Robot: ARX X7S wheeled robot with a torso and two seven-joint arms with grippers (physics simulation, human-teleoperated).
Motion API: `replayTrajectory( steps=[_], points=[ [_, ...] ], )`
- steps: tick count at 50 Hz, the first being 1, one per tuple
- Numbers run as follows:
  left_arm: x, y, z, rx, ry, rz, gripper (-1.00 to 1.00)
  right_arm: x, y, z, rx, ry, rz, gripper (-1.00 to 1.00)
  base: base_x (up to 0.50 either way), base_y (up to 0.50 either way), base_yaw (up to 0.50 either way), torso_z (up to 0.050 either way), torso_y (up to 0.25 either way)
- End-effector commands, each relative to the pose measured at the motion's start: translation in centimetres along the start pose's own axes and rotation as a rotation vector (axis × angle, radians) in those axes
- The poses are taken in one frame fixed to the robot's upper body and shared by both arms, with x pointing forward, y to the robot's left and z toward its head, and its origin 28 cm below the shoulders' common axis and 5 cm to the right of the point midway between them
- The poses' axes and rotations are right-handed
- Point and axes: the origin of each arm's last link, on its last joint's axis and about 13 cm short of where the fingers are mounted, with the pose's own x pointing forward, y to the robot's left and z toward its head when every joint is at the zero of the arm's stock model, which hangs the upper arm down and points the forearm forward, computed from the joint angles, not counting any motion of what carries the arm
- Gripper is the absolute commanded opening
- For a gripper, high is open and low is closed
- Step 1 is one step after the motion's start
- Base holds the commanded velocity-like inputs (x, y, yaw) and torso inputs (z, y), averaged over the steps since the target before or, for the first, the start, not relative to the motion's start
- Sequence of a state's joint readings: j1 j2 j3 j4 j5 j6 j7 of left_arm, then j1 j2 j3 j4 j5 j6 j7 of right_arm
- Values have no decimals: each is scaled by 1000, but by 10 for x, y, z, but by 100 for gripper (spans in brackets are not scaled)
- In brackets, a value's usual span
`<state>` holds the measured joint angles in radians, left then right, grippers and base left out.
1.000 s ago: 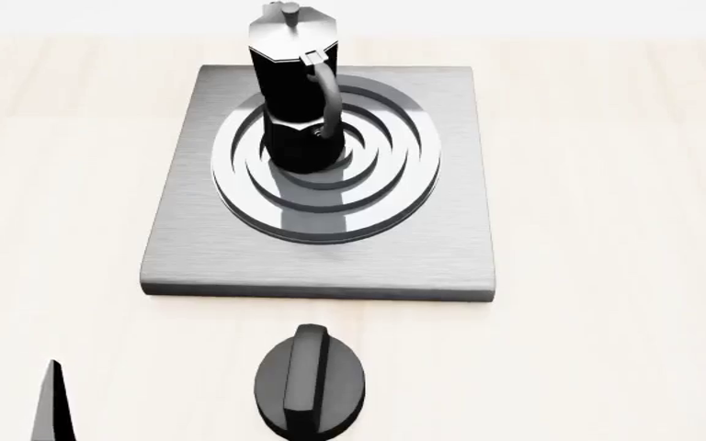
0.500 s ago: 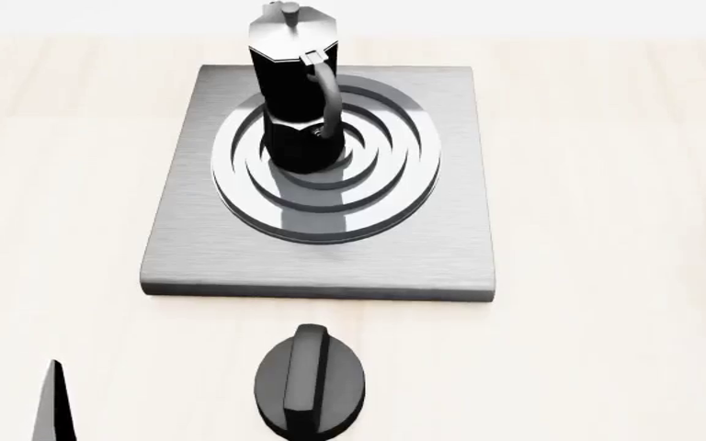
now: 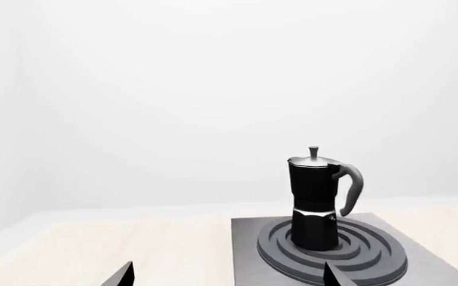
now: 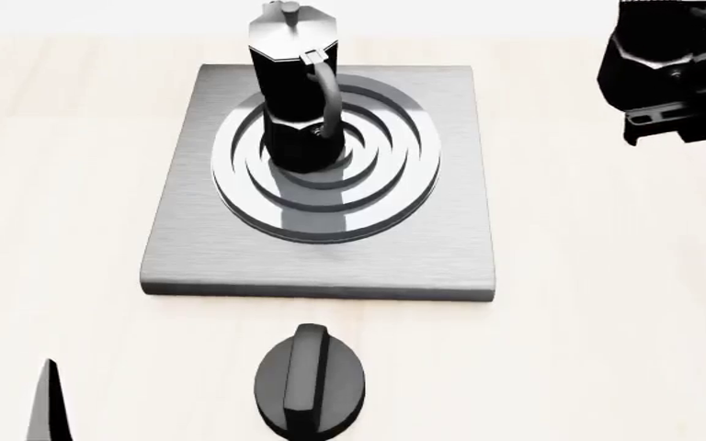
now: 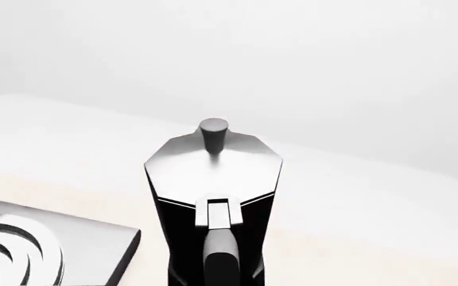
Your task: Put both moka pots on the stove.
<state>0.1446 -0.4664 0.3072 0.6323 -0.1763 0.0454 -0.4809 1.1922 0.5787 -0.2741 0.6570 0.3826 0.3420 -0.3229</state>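
Observation:
One moka pot stands upright on the centre rings of the grey stove; the left wrist view shows the same moka pot on the stove. The second moka pot hangs in the air to the right of the stove and beyond it, with my right gripper shut on it. From the right wrist this moka pot fills the view, handle toward the camera, and my fingers are hidden. My left gripper is open near the stove's front left, holding nothing.
A low round black knob with a raised ridge sits on the pale wooden table in front of the stove. A left fingertip shows at the near left. The stove's corner lies beside the held pot.
My right gripper with the second pot has come in from the right edge of the head view and moved up and leftward. The left gripper and the pot on the stove have stayed put.

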Motion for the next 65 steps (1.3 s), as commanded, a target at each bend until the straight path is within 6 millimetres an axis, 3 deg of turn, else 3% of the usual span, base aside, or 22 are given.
replayTrajectory(
  steps=[1, 20, 40, 65],
  points=[
    [1, 1, 1, -1, -2, 3, 100, 14, 12, 18, 19, -76, 135, -100, 0, 0, 0, 0, 0],
    [0, 1, 2, 1, -4, 5, 100, 36, 25, 25, 2, -67, 214, -100, 0, 0, 0, 0, 1],
    [0, 1, 2, -2, -6, 4, 100, 57, 61, 21, 18, -66, 280, -100, 0, 0, 0, 0, 1],
    [0, 2, 1, -3, -5, 8, 100, 64, 86, 15, 27, -78, 342, -100, 0, 0, 0, 0, 1]
  ],
)
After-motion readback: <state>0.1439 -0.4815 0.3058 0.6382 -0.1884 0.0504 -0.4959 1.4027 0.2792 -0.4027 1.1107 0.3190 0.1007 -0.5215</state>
